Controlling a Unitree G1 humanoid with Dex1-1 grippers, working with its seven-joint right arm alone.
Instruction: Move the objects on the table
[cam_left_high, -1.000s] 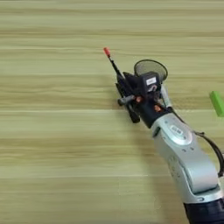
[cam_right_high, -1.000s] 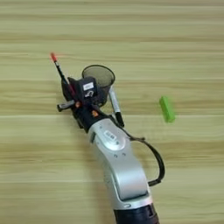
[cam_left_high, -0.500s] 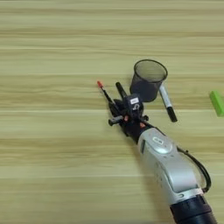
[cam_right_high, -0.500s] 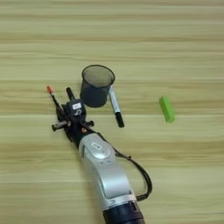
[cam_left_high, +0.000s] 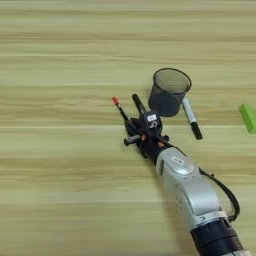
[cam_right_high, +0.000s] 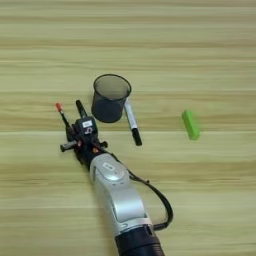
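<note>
Two-fingered black gripper (cam_left_high: 131, 124) clenched on thin red pen (cam_left_high: 119, 110) beside black marker (cam_left_high: 138, 104), at eight o'clock from black mesh cup (cam_left_high: 169, 92), presumably relocating the pen.

- 1 red pen (cam_left_high: 119, 108), left of the cup
- 1 black marker (cam_left_high: 138, 104), beside the red pen
- 1 white marker with black cap (cam_left_high: 190, 118), right of the cup
- 1 green block (cam_right_high: 190, 124), far right
- 1 black mesh cup (cam_left_high: 169, 91)
- 1 pincer (cam_left_high: 136, 131)
- 1 desk (cam_left_high: 60, 190)
</note>
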